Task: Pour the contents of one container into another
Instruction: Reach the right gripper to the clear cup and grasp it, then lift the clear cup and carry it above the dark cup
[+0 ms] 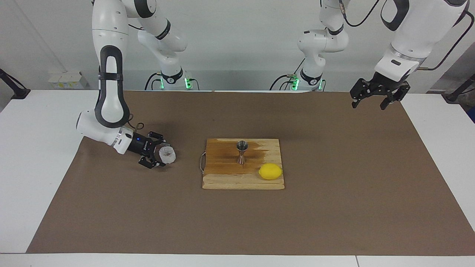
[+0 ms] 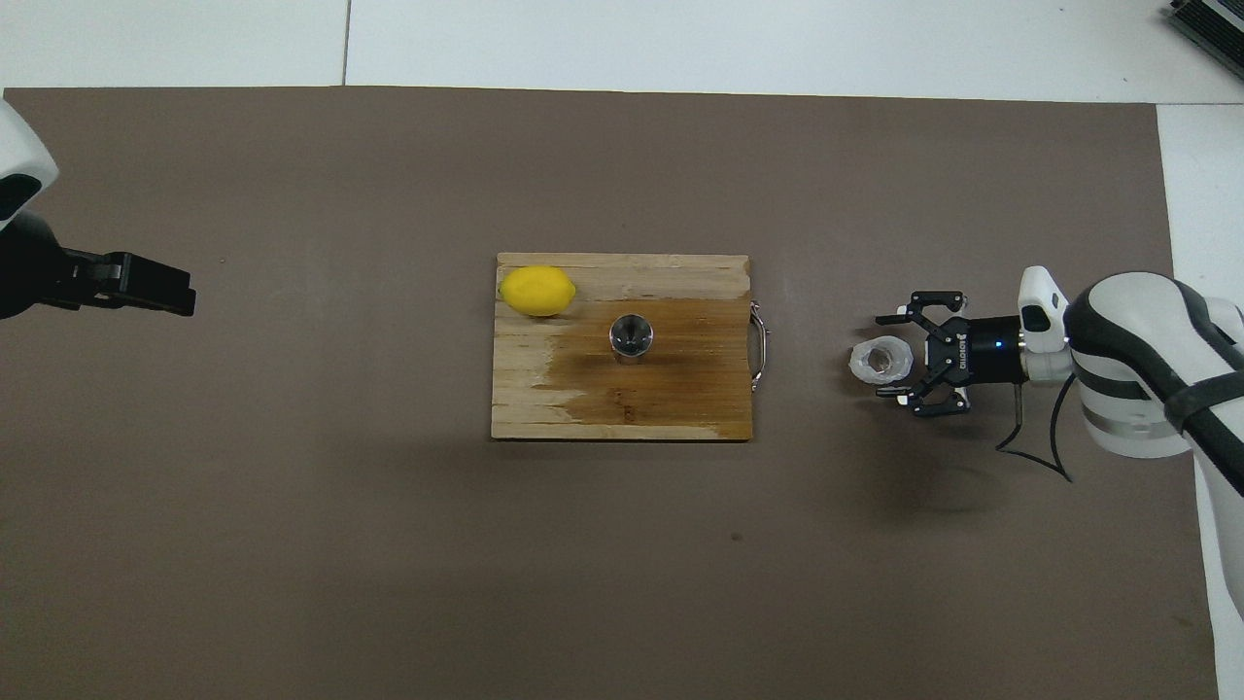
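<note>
Contents of the plastic cup (image 1: 167,154) unclear; my right gripper (image 1: 159,154) brackets it, fingers spread. My left gripper (image 1: 374,99) waits spread, half cut off overhead.

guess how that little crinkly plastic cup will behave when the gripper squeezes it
The plastic cup looks thin and crinkled, so it will probably buckle under a firm squeeze. Small and translucent, it seems light and may skid on the mat if the open right gripper nudges it.

Plastic cup's (image 1: 167,154) contents too small to tell; left arm (image 2: 19,185) mostly off-frame overhead.
</note>
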{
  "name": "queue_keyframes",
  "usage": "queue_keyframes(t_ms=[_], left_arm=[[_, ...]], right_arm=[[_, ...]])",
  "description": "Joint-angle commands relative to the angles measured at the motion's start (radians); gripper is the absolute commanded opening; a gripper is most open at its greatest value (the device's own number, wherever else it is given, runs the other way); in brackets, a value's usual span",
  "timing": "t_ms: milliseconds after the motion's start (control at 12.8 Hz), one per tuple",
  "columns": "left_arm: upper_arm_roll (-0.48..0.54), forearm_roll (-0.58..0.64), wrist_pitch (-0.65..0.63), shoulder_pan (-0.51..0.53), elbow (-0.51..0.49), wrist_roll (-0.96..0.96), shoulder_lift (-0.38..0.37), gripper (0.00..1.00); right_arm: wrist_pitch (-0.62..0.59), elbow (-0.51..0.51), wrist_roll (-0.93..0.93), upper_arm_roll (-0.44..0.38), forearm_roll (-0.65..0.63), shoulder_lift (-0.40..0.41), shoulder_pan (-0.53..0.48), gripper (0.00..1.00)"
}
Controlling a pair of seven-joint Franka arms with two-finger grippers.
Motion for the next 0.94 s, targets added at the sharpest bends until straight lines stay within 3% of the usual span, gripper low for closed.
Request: queue_keyframes(t_ms=[0, 78, 156, 234, 468, 858], left_arm=[[0.001, 0.013, -0.003, 0.004, -0.031, 0.014, -0.030, 1.00], [0.001, 0.013, -0.003, 0.004, -0.031, 0.014, -0.030, 1.00], [0.001, 0.013, -0.003, 0.004, -0.031, 0.014, -0.030, 1.00], [0.001, 0.013, -0.003, 0.004, -0.031, 0.014, -0.030, 1.00], [0.001, 0.013, -0.003, 0.004, -0.031, 0.014, -0.030, 1.00], [0.001, 0.013, -0.003, 0.004, -0.031, 0.014, -0.030, 1.00]], right_arm=[[0.029, -0.019, -0.037, 0.002, 0.027, -0.010, 0.012, 0.82], [0.040, -0.016, -0.039, 0.002, 0.026, -0.010, 0.018, 0.38], [0.064, -0.015, -0.035, 0.002, 0.020, -0.010, 0.035, 0.07], [0.093, -0.015, -0.030, 0.002, 0.020, -0.016, 0.048, 0.00], [0.158, -0.003, 0.113, 0.007, -0.003, -0.089, 0.122, 0.00], [0.190, 0.137, 0.641, 0.011, -0.350, -0.123, 0.309, 0.00]])
